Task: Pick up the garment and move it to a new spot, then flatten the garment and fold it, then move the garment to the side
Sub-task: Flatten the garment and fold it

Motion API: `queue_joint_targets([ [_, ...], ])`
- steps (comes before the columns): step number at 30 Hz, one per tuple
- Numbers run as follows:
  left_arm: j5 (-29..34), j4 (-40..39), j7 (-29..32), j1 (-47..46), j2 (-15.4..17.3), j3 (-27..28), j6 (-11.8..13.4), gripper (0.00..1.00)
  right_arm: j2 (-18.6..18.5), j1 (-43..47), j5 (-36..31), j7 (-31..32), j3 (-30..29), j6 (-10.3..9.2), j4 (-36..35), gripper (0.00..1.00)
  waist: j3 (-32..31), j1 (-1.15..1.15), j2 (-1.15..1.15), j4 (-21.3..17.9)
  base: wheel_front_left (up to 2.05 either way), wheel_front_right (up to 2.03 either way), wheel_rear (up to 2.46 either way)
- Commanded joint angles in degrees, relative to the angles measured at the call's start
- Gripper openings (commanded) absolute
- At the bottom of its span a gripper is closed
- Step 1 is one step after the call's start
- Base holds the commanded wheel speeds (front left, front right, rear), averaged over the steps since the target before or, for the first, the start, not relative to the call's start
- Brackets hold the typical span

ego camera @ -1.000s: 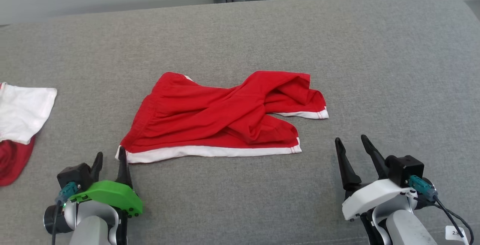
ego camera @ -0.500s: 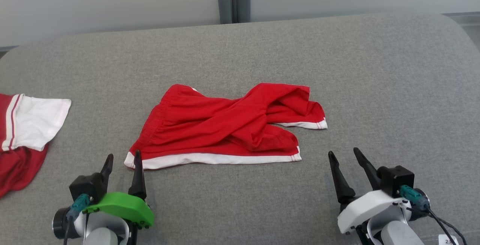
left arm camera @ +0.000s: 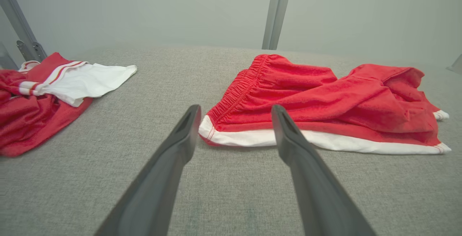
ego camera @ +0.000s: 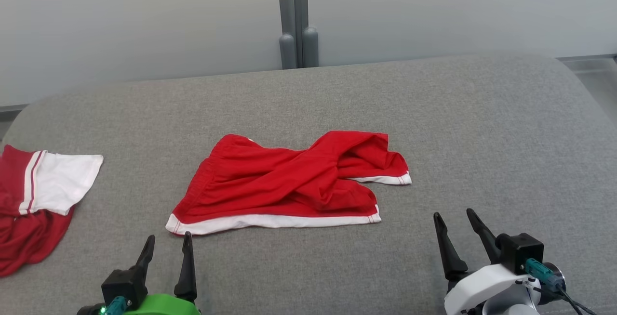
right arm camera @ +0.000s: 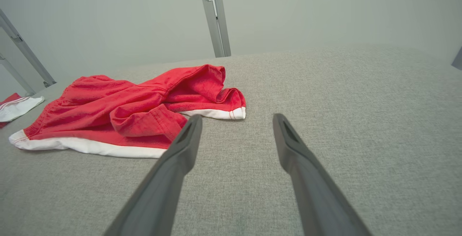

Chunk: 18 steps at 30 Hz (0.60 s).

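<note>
The garment [ego camera: 284, 182], red shorts with white hem bands, lies rumpled in the middle of the grey padded surface [ego camera: 482, 127]; its right leg is twisted over the rest. The left wrist view shows the garment [left arm camera: 317, 102] with its elastic waistband at the near left corner. From the right wrist, the garment [right arm camera: 126, 113] lies left of the fingers. My left gripper [ego camera: 168, 242] stands open just short of the shorts' near left corner, holding nothing. My right gripper [ego camera: 455, 218] is open and empty, off to the right of the near hem.
Other red and white clothes [ego camera: 43, 199] lie bunched at the surface's left edge, also in the left wrist view as clothes [left arm camera: 43, 91]. A grey post [ego camera: 296, 16] rises behind the far edge against a pale wall. Bare grey cloth stretches to the right.
The camera has tilted up, so everything sits lower in the picture. My left gripper has opened wider and drawn back.
</note>
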Motion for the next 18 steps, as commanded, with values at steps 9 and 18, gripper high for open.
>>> queue_joint_targets([
  [9, 2.4, -2.3, 0.0, 4.7, 0.3, 1.4, -0.4, 1.00, -0.1, 2.5, 0.1, -0.2, -0.8, -0.04, -1.0, 1.00, -2.4, 0.00, 0.00, 0.9, 0.00, 0.00, 0.00],
  [18, 0.6, -1.9, 0.0, 4.0, 0.3, 1.1, 0.2, 1.00, -0.1, 2.2, -0.2, -0.2, -0.3, -0.04, -0.6, 1.00, -0.8, 0.00, 0.00, 1.5, 0.00, 0.00, 0.00],
])
